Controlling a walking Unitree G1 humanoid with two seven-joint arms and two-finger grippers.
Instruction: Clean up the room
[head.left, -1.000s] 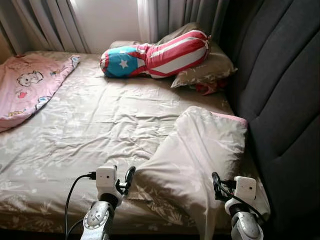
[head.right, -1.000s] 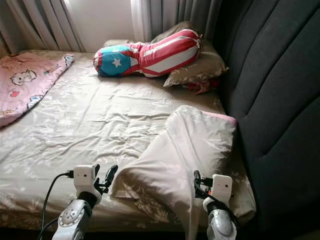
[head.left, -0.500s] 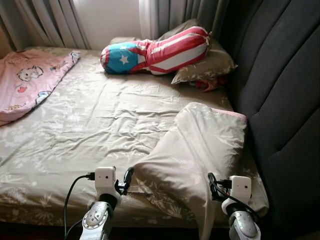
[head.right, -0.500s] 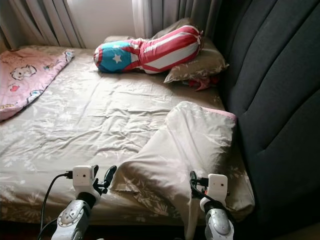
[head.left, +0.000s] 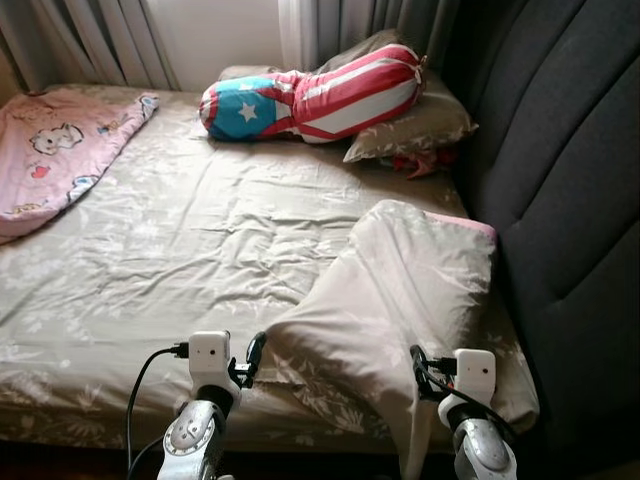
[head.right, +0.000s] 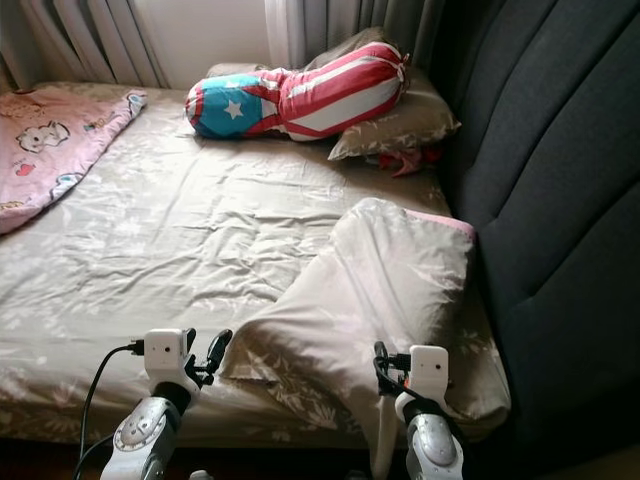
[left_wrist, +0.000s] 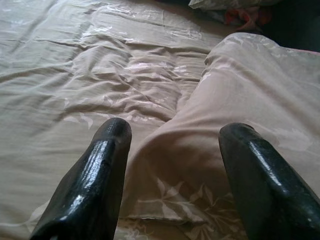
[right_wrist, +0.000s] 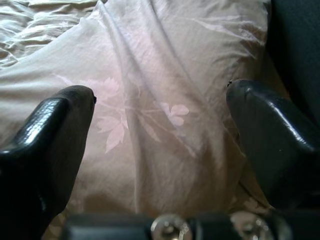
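Observation:
A beige floral pillow (head.left: 400, 300) lies crumpled at the near right corner of the bed (head.left: 180, 250), beside the dark headboard. My left gripper (head.left: 252, 358) stands open at the pillow's near left corner, its fingertips (left_wrist: 112, 135) apart over the fabric. My right gripper (head.left: 420, 365) is open too, close above the pillow's near right part (right_wrist: 160, 115). Neither holds anything. At the far end a red, white and blue star-and-stripe bolster (head.left: 310, 100) rests on another beige pillow (head.left: 410, 130). A pink cartoon blanket (head.left: 60, 150) lies bunched at the far left.
The padded dark grey headboard (head.left: 560, 200) runs along the right side. Grey curtains (head.left: 100, 40) hang behind the bed. A small red cloth (head.left: 425, 165) peeks out under the far pillow. The wrinkled sheet in the middle of the bed is bare.
The view has shifted slightly, with the bed sitting a bit higher in frame. Both grippers stay open at the near pillow, in about the same places.

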